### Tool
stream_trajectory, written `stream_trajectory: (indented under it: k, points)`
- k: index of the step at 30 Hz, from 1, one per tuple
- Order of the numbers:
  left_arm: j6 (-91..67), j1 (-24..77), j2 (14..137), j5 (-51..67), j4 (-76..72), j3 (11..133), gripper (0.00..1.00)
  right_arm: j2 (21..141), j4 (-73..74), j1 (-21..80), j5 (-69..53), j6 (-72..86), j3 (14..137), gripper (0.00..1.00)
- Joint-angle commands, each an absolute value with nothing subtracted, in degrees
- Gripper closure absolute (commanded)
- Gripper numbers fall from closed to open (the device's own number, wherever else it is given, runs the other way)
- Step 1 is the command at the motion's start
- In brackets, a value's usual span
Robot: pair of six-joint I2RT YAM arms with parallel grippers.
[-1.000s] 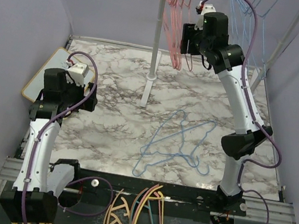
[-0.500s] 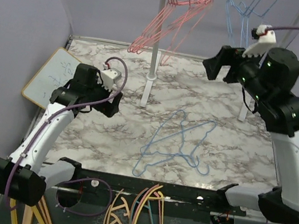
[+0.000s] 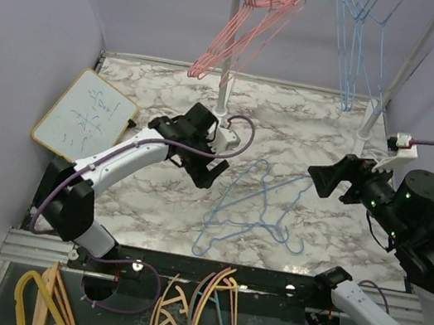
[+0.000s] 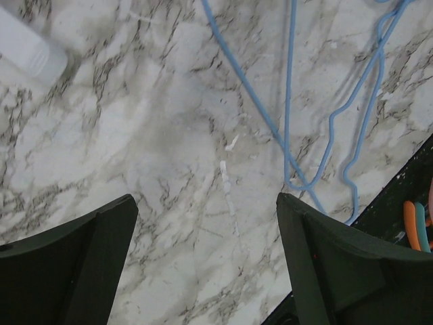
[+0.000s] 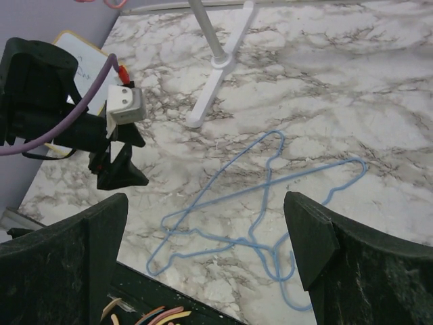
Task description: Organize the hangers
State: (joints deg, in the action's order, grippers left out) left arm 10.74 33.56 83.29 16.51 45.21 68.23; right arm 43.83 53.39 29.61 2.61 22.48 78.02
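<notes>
i have the left end effector hovering low over the marble bench, just left of the loose light blue hangers. these lie flat near the front edge, what looks like two of them crossed over each other. from the left wrist view its fingers are spread wide with only bare marble between them, and the blue wire runs ahead and to the right, so it holds nothing. i read that placement as a line-up for a pick from the side, where the wire is easier to get a pad under. the right end effector sits off the bench on the other side of the same pile, pointed back at it. its jaws are also fully apart and empty in the wrist view, the hangers centred between them, which gives me a good watching angle. at the back, the red hangers hang in a bunch on the left of the rack and the hung blue hangers on the right. that suggests a sort by colour, with the loose ones bound for the blue side. thicker yellow and orange hangers sit below the front edge, apart from all this. the whiteboard at the left carries faint marks i cannot read, and i see no brand or label anywhere.
</notes>
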Motion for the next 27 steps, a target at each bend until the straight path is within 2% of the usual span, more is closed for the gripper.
stream_trajectory:
  k: [1, 5, 10, 27]
  points:
    - [10.2, 40.3, 90.5, 13.3, 43.1, 73.1, 0.14, 42.4, 56.0, 29.5, 9.1, 26.1, 78.0, 0.00]
    - [8.7, 45.7, 98.2, 10.1, 40.7, 76.4, 0.17, 42.3, 57.3, 29.5, 10.5, 25.8, 83.0, 0.00]
    - [7.2, 47.0, 103.4, 5.9, 34.7, 79.5, 0.16, 40.3, 60.5, 29.5, 13.2, 26.3, 84.6, 0.00]
    - [5.4, 51.5, 117.4, 10.3, 33.7, 91.2, 0.18, 37.2, 67.8, 29.5, 20.8, 26.4, 85.8, 0.00]
